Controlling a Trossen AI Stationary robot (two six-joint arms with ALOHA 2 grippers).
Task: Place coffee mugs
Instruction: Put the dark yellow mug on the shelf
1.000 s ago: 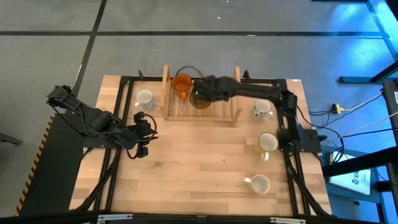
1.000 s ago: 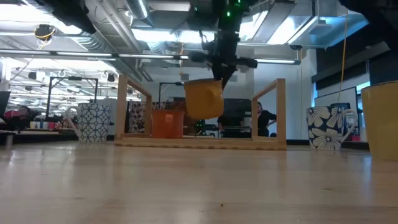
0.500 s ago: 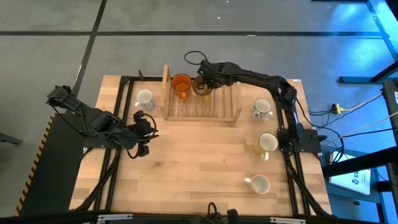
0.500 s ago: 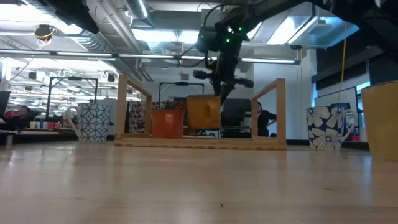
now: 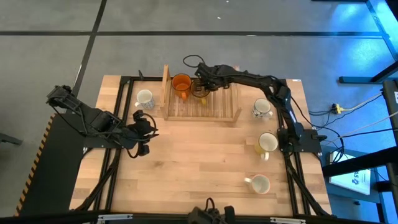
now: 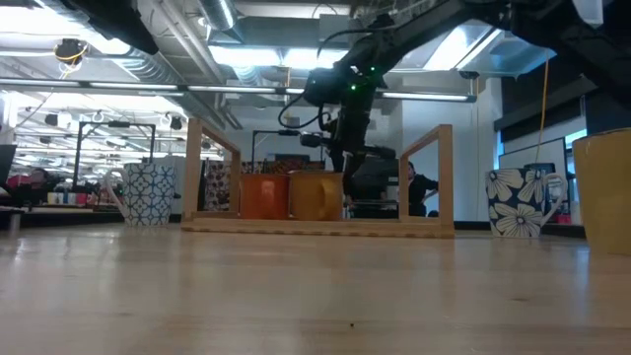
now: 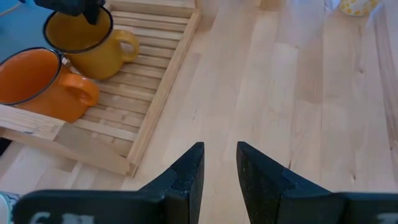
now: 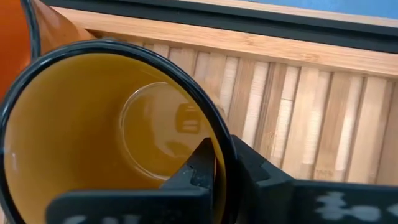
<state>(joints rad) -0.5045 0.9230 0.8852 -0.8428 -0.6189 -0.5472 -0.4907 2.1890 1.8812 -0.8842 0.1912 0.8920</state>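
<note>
The right gripper [image 8: 221, 165] is clamped on the rim of the amber-yellow mug [image 5: 199, 88], one finger inside and one outside. This mug is opaque and shiny, with a dark rim and a round handle. It stands upright on the wooden tray [image 5: 211, 111], just beside the orange mug [image 5: 181, 83], which is opaque too. The tray has thin flat slats and tall wooden ends.

The left gripper [image 7: 219, 168] hangs over the pale wooden surface [image 5: 193, 162], near the tray, its fingers a little apart and holding nothing.

A patterned white mug [image 5: 144, 98] stands left of the tray. A flowered mug [image 5: 262, 109], a yellowish cream mug [image 5: 267, 142] and a cream mug [image 5: 259, 183] stand on the right side.
</note>
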